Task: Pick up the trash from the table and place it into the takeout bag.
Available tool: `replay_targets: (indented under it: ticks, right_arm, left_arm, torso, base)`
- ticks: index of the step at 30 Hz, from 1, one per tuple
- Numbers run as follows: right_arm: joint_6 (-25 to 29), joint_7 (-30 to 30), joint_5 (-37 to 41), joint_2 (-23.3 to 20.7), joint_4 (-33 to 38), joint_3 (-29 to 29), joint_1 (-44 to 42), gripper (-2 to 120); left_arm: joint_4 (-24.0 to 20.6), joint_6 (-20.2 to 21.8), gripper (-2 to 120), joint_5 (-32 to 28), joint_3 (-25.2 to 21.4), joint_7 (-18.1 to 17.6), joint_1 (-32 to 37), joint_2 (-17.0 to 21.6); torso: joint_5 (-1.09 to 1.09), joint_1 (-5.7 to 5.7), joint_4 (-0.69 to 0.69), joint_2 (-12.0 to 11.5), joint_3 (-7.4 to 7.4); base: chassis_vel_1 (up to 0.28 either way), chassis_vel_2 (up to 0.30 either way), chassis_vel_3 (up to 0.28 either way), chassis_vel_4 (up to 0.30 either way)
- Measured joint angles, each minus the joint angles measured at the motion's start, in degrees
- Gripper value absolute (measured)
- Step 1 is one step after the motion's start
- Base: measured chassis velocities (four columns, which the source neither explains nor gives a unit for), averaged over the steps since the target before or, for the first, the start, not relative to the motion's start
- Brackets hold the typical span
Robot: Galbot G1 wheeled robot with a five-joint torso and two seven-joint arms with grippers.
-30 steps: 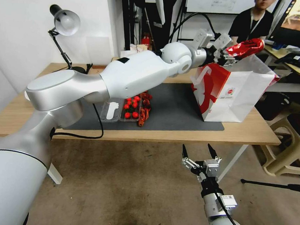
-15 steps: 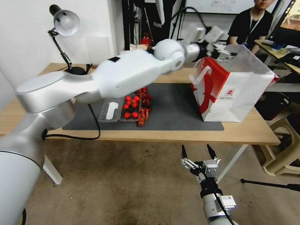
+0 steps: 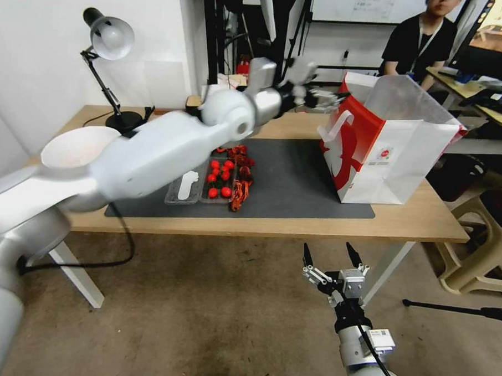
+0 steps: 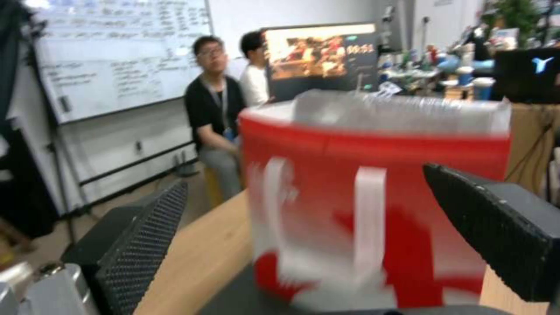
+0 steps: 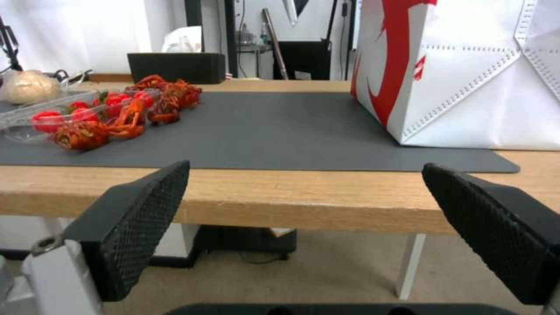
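The takeout bag (image 3: 396, 155) stands open on the right end of the table (image 3: 416, 220), white with a red side panel (image 4: 373, 197) and loop handles. My left gripper (image 3: 324, 98) hovers open and empty just left of the bag's upper edge; the left wrist view (image 4: 306, 179) faces that red side. Trash lies at the left of the dark mat (image 3: 296, 179): a clear tray of red tomatoes (image 3: 218, 181), red shell scraps (image 3: 240, 190) and a bagged beige bun (image 5: 26, 86). My right gripper (image 3: 328, 252) is held open in front of the table's front edge (image 5: 306, 168).
A desk lamp (image 3: 109, 37) stands at the table's back left corner. A dark box (image 5: 175, 66) sits at the far edge behind the mat. A pale stool (image 3: 481, 242) and a tripod leg (image 3: 456, 309) stand on the floor to the right.
My left gripper held a crumpled red piece above the bag, let it go, and has since swung back to the left, away from the bag's mouth. The right arm has not moved.
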Motion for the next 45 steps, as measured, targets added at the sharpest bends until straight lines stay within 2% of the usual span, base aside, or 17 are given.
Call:
replay_targets:
  ticks: [1,5,6,9,10,12,14,17,24,28,30,34,36,37,41,43,45]
  right_arm:
    - [0.00,0.00,0.00,0.00,0.00,0.00,0.00,100]
    - [-0.05,0.04,-0.21,0.02,0.09,0.01,-0.43,100]
    - [-0.05,0.04,-0.21,0.02,0.09,0.01,-0.43,100]
    - [-0.05,0.05,-0.44,-0.03,0.12,0.01,-0.73,100]
    - [-0.05,0.05,-0.44,-0.03,0.12,0.01,-0.73,100]
    - [-0.13,0.05,-0.57,-0.03,0.28,0.02,-0.79,100]
    - [-0.15,0.06,-0.59,-0.02,0.29,0.02,-0.80,100]
    - [-0.26,0.09,-0.60,-0.21,0.31,-0.01,-0.69,100]
    - [-0.31,0.09,-0.60,-0.44,0.32,-0.19,-0.45,100]
    - [-0.31,0.07,-0.59,-0.54,0.32,-0.32,-0.62,100]
    - [-0.32,0.08,-0.59,-0.54,0.32,-0.33,-0.66,100]
    - [-0.31,0.05,-0.65,-0.51,0.42,-0.36,-0.68,100]
    - [-0.25,0.03,-0.70,-0.55,0.51,-0.46,-0.70,100]
    - [-0.25,0.03,-0.70,-0.55,0.51,-0.46,-0.70,100]
    - [0.07,-0.13,-1.00,-0.96,1.20,-0.81,-1.42,100]
    - [0.10,-0.15,-1.04,-0.98,1.21,-0.83,-1.44,100]
    - [0.20,-0.23,-1.43,-0.86,1.72,-0.93,-1.71,100]
  left_arm:
    - [0.00,0.00,100,0.00,0.00,0.00,0.00,0.00]
    - [-6.37,-0.48,100,6.82,-8.10,-0.03,10.51,5.60]
    - [-6.37,-0.48,100,6.82,-8.10,-0.03,10.51,5.60]
    - [-11.18,-2.06,100,12.29,-15.35,-0.14,19.55,8.08]
    - [-11.18,-2.06,100,12.29,-15.35,-0.14,19.55,8.08]
    - [-14.91,-2.57,100,14.97,-21.63,-1.01,27.47,9.36]
    - [-15.98,-2.66,100,15.72,-23.64,-1.26,30.16,9.70]
    - [-19.72,-3.34,100,18.40,-31.14,-1.78,40.13,10.86]
    - [-21.95,-3.99,100,19.85,-35.78,-2.23,46.48,11.62]
    - [-24.57,-4.74,100,23.51,-42.38,-4.06,55.78,11.48]
    - [-24.91,-4.74,100,24.25,-43.56,-4.20,57.19,11.21]
    - [-26.31,-4.74,100,28.40,-48.96,-4.61,65.01,8.72]
    - [-27.70,-4.73,100,32.75,-53.82,-5.32,73.34,5.04]
    - [-27.70,-4.73,100,32.75,-53.82,-5.32,73.34,5.04]
    - [-31.92,-7.98,100,42.32,-64.47,-8.59,89.56,-3.84]
    - [-32.11,-8.62,100,43.04,-64.89,-9.06,90.51,-4.48]
    - [-33.77,-11.34,100,48.65,-67.05,-13.28,95.79,-9.58]
  torso:
    - [0.00,0.00,0.00,0.00,0.00]
    - [0.02,0.00,0.00,0.00,0.00]
    - [0.02,0.00,0.00,0.00,0.00]
    - [0.00,0.00,-0.01,-0.01,0.00]
    - [0.00,0.00,-0.01,-0.01,0.00]
    - [0.02,-0.01,0.01,0.00,0.00]
    - [0.00,-0.01,0.00,-0.01,0.00]
    - [0.02,-0.01,-0.02,-0.01,0.00]
    - [0.01,0.00,0.01,-0.01,-0.01]
    - [0.00,0.00,0.00,-0.01,-0.01]
    - [0.01,0.00,0.00,0.00,0.00]
    - [0.02,-0.01,-0.01,0.00,0.00]
    - [0.02,-0.01,0.01,0.00,0.00]
    - [0.02,-0.01,0.01,0.00,0.00]
    - [0.04,-0.01,0.01,0.00,0.00]
    - [0.04,-0.01,0.01,0.00,0.00]
    - [0.04,-0.01,0.01,0.00,0.00]
  base:
    - [0.000,0.000,0.000,0.000]
    - [0.000,0.000,0.000,0.000]
    - [0.000,0.000,0.000,0.000]
    - [0.000,0.000,0.000,0.000]
    - [0.000,0.000,0.000,0.000]
    - [0.000,0.000,0.000,0.000]
    - [0.000,0.000,0.000,0.000]
    - [0.000,0.000,0.000,0.000]
    - [0.000,0.000,0.000,0.000]
    - [0.000,0.000,0.000,0.000]
    - [0.000,0.000,0.000,0.000]
    - [0.000,0.000,0.000,0.000]
    - [0.000,0.000,0.000,0.000]
    - [0.000,0.000,0.000,0.000]
    - [0.000,0.000,0.000,0.000]
    - [0.000,0.000,0.000,0.000]
    - [0.000,0.000,0.000,0.000]
